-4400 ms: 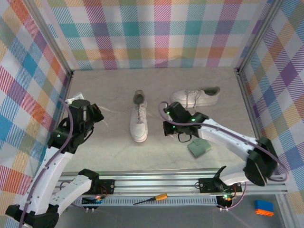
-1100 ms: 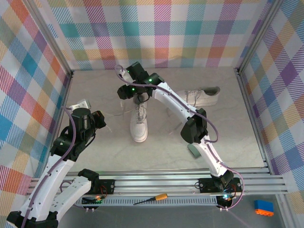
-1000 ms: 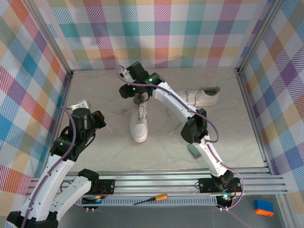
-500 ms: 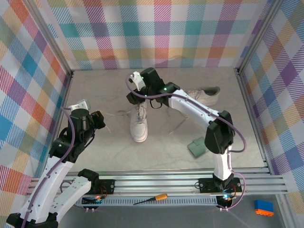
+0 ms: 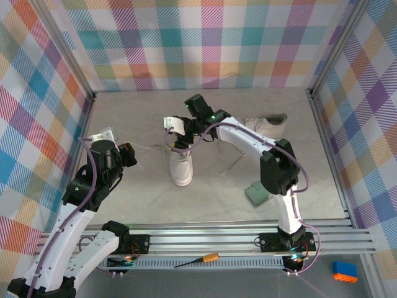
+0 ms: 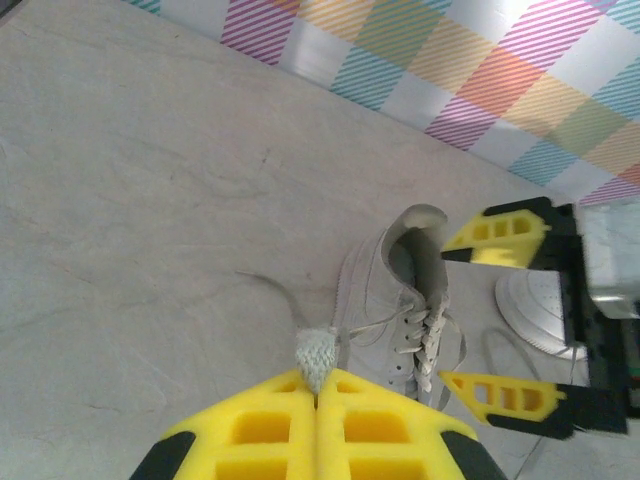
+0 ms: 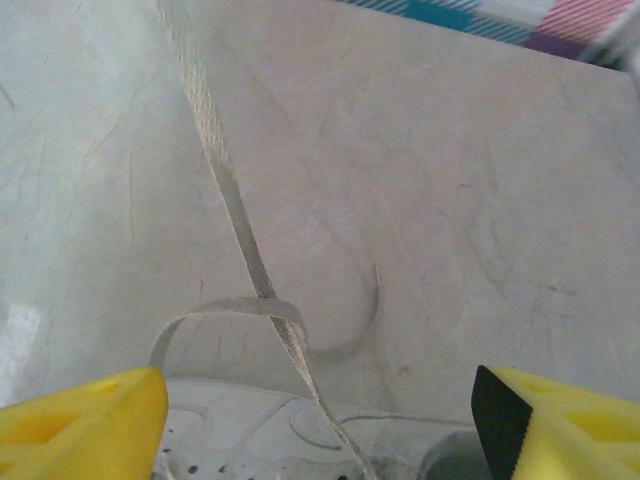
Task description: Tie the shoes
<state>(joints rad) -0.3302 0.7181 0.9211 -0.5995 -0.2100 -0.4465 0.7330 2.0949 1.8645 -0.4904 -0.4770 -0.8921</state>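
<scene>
The surface (image 5: 124, 205) is a pale grey, stone-patterned sheet. Walls (image 5: 211, 43) of pastel plaid cloth box it in on three sides, with aluminium posts (image 5: 65, 49) rising at the far corners and an aluminium rail (image 5: 205, 239) running along the near edge.

The middle sneaker (image 5: 181, 166) stands upright about mid-surface, its toe toward the near edge and its grey-lined opening toward the far edge. The other sneaker (image 5: 268, 126) lies toward the far right corner, lengthwise along the far edge and partly behind the right arm. A green pad (image 5: 258, 194) sits toward the near right, just beside that arm's elbow.

The left gripper (image 6: 318, 385) hovers over the left side of the surface. Its yellow jaws are pressed together, short of the tip, on a lace (image 6: 317, 352), which runs across the surface to the middle sneaker. The right gripper (image 7: 318, 420) hangs over that sneaker's heel end, jaws spread wide and holding nothing. In the left wrist view one of its fingers stands by the heel opening and the other beside the laced front. A loose strand (image 7: 235, 230) leaves the sneaker in a small loop and stretches away over bare surface.

Outside the rail lie an orange-handled screwdriver (image 5: 200, 259) and, by the near right corner, a blue and orange block (image 5: 344, 271).
</scene>
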